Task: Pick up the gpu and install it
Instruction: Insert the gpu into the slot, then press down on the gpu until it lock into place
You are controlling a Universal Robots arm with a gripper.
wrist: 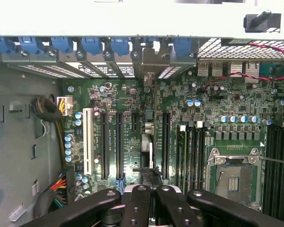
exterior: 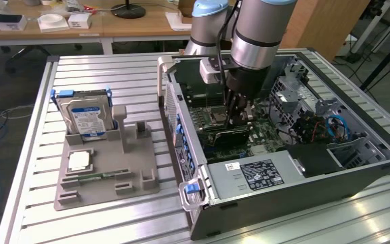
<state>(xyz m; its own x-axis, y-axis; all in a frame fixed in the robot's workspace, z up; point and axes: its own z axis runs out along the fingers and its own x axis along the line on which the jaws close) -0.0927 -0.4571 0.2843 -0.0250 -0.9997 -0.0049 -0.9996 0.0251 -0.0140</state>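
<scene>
The gpu (exterior: 230, 135) is a thin black card standing on edge on the green motherboard (exterior: 266, 134) inside the open computer case (exterior: 296, 203). My gripper (exterior: 239, 121) reaches down into the case directly above it. In the wrist view the card (wrist: 148, 146) is seen edge-on between the long black slots. Its metal bracket (wrist: 149, 64) sits at the case's rear slot openings. The gripper (wrist: 151, 201) is shut, with its black fingers (wrist: 173, 203) drawn together right over the card's upper edge. They do not pinch the card; whether they rest on it I cannot tell.
At the exterior view's left, a grey parts holder (exterior: 137, 168) carries a blue-labelled hard drive (exterior: 83, 114), a processor (exterior: 79, 160) and a green memory stick (exterior: 103, 176). Inside the case are the power supply (exterior: 256, 174), a drive cage (exterior: 293, 86), cables (exterior: 334, 127) and the empty processor socket (wrist: 232, 175).
</scene>
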